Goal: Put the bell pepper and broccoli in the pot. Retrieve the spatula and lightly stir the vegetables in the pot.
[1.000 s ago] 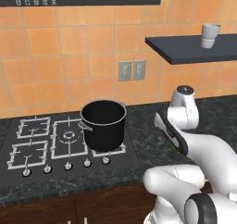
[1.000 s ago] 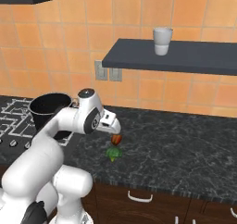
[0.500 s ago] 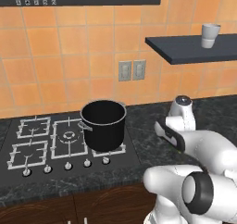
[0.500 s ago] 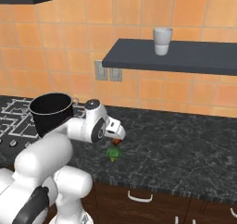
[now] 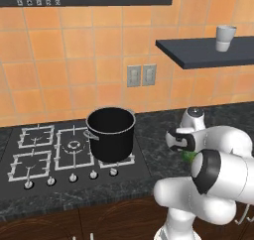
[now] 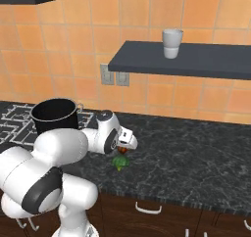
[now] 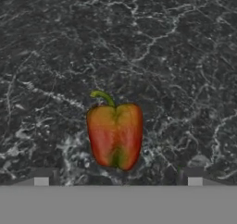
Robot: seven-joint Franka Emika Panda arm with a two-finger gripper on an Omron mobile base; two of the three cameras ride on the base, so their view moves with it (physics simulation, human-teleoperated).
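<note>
- Lower than a second ago, the arm has folded down over the dark bench (image 6: pixel 196 153), its wrist dropping only slightly closer from just over the vegetables.
- Seen through the hand view, the gripper (image 7: pixel 118 181) points straight down at the pepper (image 7: pixel 115 135), which lies on the bench just ahead of the fingertips (image 7: pixel 40 177) and midway between them.
- Wide apart and empty, the jaws stand one to each side of the pepper, neither touching it.
- Stem (image 7: pixel 102 97) away from the hand camera, the pepper's long axis runs across the line between the two tips, so closing would likely pinch its narrower sides.
- From the right base view, a sliver of the pepper (image 6: pixel 120 150) shows under the gripper (image 6: pixel 128 144), with the broccoli (image 6: pixel 120 162) just beside it, nearer the bench's front edge.
- Off to the arm's left, the black pot (image 5: pixel 110 133) waits on the stove (image 5: pixel 39 154), well apart from both vegetables; nothing can be seen inside it from either base view.
- A short further descent looks to be all that remains before a grasp; the carry leftward to the pot would follow.
</note>
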